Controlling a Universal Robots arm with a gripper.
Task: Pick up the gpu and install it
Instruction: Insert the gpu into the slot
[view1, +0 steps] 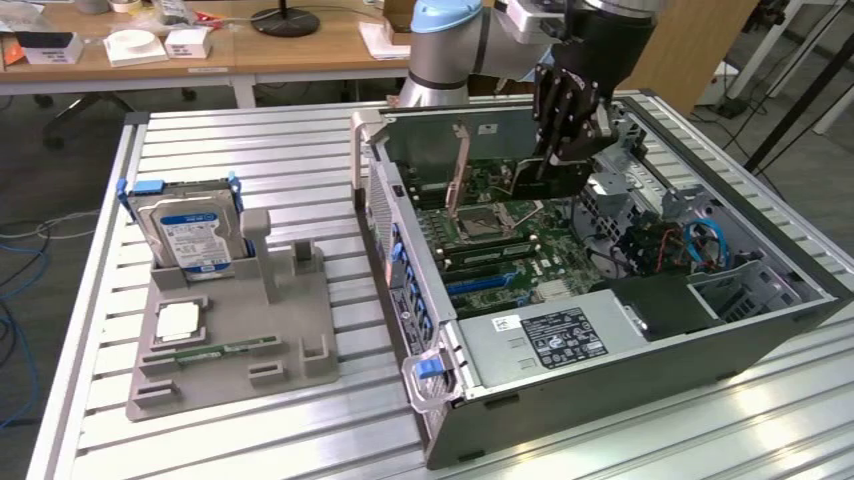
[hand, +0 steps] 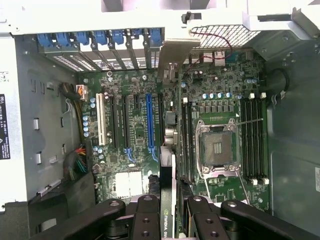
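Note:
The gpu (view1: 550, 178) is a thin dark card hanging on edge over the open computer case (view1: 747, 330), above the motherboard (view1: 527, 250). Its metal bracket (view1: 462, 165) points toward the case's rear wall. My gripper (view1: 567, 135) is shut on the card's upper edge. In the wrist view the gpu (hand: 169, 150) shows edge-on between my black fingers (hand: 148, 217). It runs up to its bracket (hand: 172, 55) by the rear slot openings. The card hangs just beside the long blue slot (hand: 149, 120), and I cannot tell whether it touches the board.
A grey holder tray (view1: 300, 330) stands at the exterior view's left of the case. It carries a silver hard drive (view1: 195, 235), a processor chip (view1: 178, 322) and a green memory stick (view1: 220, 352). The processor socket (hand: 218, 147), memory slots (hand: 252, 137) and cable bundles (hand: 75, 160) flank the card.

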